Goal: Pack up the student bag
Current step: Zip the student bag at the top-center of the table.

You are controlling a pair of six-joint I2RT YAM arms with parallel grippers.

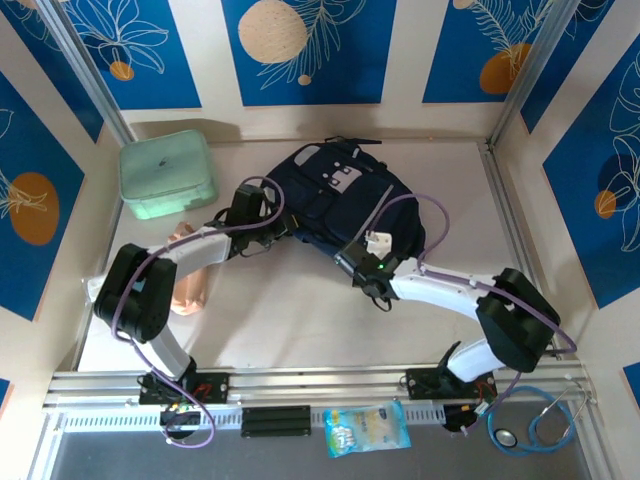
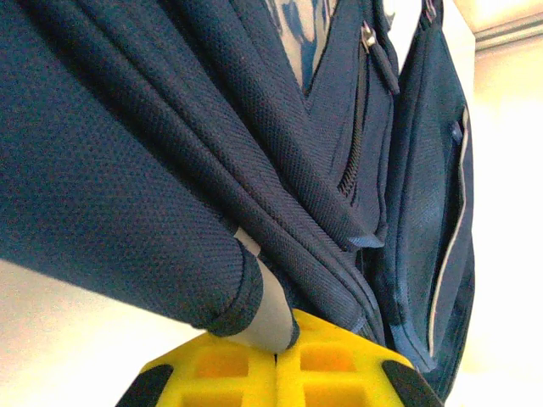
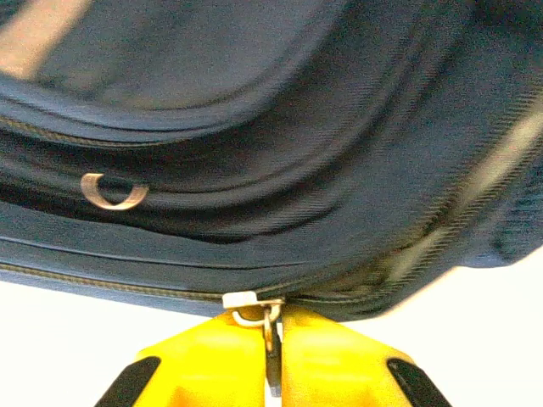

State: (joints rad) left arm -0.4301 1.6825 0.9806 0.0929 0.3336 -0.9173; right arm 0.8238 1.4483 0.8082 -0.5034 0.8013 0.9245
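The student bag (image 1: 335, 200) is a dark navy backpack lying at the back middle of the table, its grey-patched pocket facing up. My left gripper (image 1: 262, 236) is at the bag's left edge, shut on a fold of navy fabric with a pale lining (image 2: 276, 318). My right gripper (image 1: 362, 272) is at the bag's near edge, closing on the zipper pull (image 3: 271, 339), whose silver slider (image 3: 242, 299) sits on the zip line. A second metal ring (image 3: 113, 193) shows further along the bag (image 3: 271, 153).
A mint green lidded box (image 1: 167, 175) stands at the back left. A pinkish-tan soft item lies under the left arm. A snack packet (image 1: 367, 430) and a stethoscope (image 1: 535, 425) lie beyond the front rail. Walls close in on three sides.
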